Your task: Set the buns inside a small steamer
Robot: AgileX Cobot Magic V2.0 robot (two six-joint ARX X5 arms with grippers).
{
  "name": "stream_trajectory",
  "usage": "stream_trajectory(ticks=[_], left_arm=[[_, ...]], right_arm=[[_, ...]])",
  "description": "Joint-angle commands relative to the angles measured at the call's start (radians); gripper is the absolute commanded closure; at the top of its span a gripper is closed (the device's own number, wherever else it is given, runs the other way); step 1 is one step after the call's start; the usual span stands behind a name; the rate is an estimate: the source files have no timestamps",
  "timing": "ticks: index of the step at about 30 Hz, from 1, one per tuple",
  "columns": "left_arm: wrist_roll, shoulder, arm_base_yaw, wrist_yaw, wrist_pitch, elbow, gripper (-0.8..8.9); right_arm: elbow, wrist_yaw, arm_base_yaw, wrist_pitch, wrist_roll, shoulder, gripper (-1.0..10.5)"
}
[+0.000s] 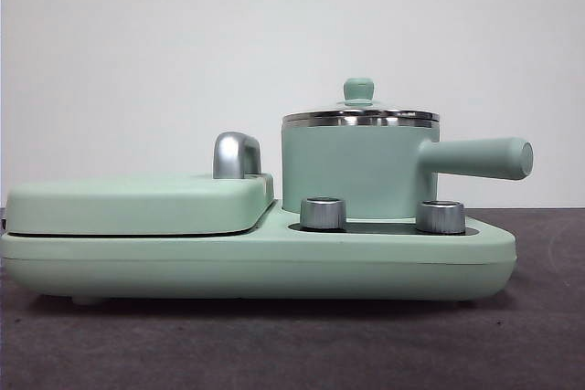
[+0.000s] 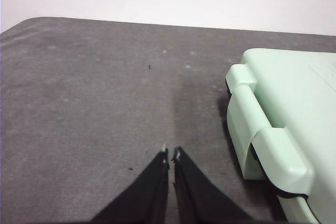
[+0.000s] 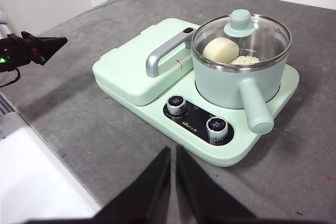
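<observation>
Buns (image 3: 221, 49) are seen through the glass lid (image 3: 241, 29) inside the steamer (image 1: 358, 169), right of centre in the right wrist view. Both the left gripper (image 2: 171, 156) and right gripper (image 3: 172, 153) are held closed, empty, above the table (image 2: 94, 108).

a: what's on the grey table (image 1: 274, 344)?
b: a mint-green cooker base (image 1: 256, 267), two steel knobs (image 1: 323, 213) in front.
a: and on it?
b: small steamer (image 1: 358, 166), glass lid (image 1: 360, 107) on, handle pointing right; flat griddle cover (image 1: 137, 203) beside it.
</observation>
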Motion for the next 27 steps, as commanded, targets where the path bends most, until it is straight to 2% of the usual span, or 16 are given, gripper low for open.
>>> stream_trajectory(ticks=[1, 6, 13, 16, 20, 23, 27], left_arm=[[0.011, -0.002, 0.002, -0.003, -0.005, -0.019, 7.93], [0.011, -0.002, 0.002, -0.003, -0.005, -0.019, 7.93], [0.011, -0.002, 0.002, -0.003, -0.005, -0.019, 7.93], [0.011, -0.002, 0.002, -0.003, -0.005, -0.019, 7.93], [0.011, -0.002, 0.002, -0.003, -0.005, -0.019, 7.93], [0.011, -0.002, 0.002, -0.003, -0.005, -0.019, 7.93], [0.011, -0.002, 0.002, -0.003, -0.005, -0.019, 7.93]], right_arm=[[0.010, 0.000, 0.007, 0.010, -0.006, 0.000, 9.3], [0.009, -0.001, -0.025, 0.012, -0.006, -0.001, 9.3], [-0.070, 0.051, -0.241, 0.075, -0.012, -0.003, 9.3], [-0.185, 0.040, -0.363, 0.216, -0.012, -0.011, 9.3], [-0.372, 0.042, -0.523, 0.594, -0.009, -0.025, 9.3], [-0.480, 0.047, -0.599, 0.789, -0.009, -0.034, 9.3], [-0.568, 0.076, -0.635, 0.895, -0.010, -0.058, 9.3]])
